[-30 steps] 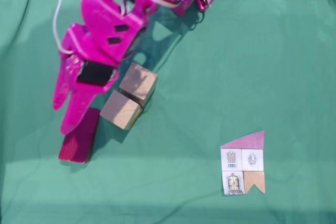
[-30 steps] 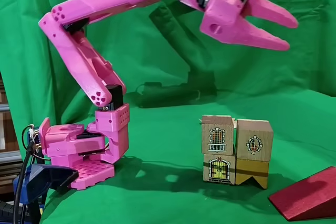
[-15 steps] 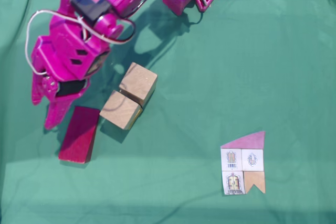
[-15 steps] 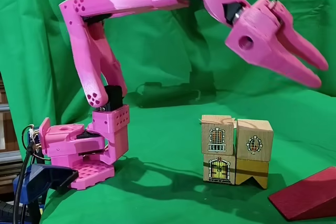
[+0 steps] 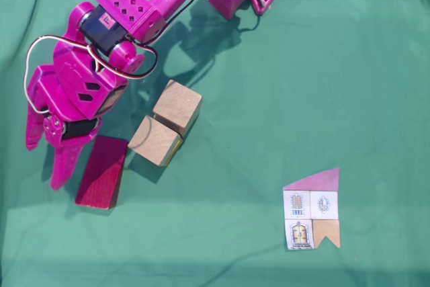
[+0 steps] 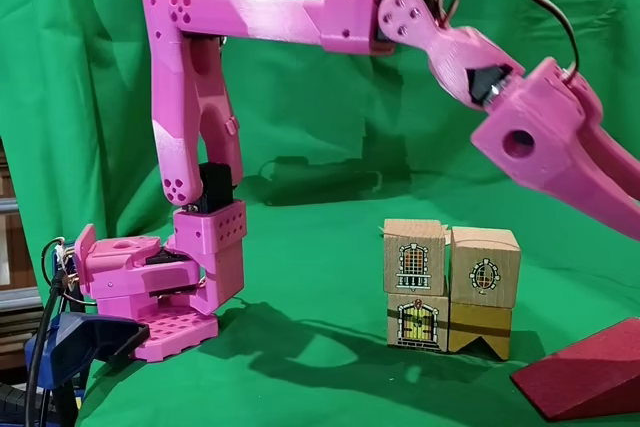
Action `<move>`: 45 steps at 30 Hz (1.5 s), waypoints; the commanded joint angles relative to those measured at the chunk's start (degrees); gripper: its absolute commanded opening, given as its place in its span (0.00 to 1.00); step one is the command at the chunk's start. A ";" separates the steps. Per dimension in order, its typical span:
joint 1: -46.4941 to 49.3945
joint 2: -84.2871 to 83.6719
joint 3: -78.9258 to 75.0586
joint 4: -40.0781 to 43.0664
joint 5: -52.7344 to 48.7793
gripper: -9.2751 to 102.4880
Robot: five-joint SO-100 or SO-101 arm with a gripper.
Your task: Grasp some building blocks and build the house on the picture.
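Top-down fixed view: two tan cubes [image 5: 164,122] touching, centre-left; red slab [image 5: 101,171] just beside them, lower left, gripper [image 5: 46,162] hanging at its left edge. Open cloth [image 5: 269,99] across centre and right; picture card [image 5: 312,209] lower right.

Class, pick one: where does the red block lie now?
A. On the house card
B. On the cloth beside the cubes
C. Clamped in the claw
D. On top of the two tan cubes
B: the red block lies flat on the cloth beside the tan cubes, with the claw empty next to it.
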 commanded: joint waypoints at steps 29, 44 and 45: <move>-5.19 -0.35 2.72 -0.88 -0.44 0.40; -8.44 -1.49 2.90 -0.97 -2.37 0.41; -8.61 -1.58 2.99 -0.97 -3.60 0.41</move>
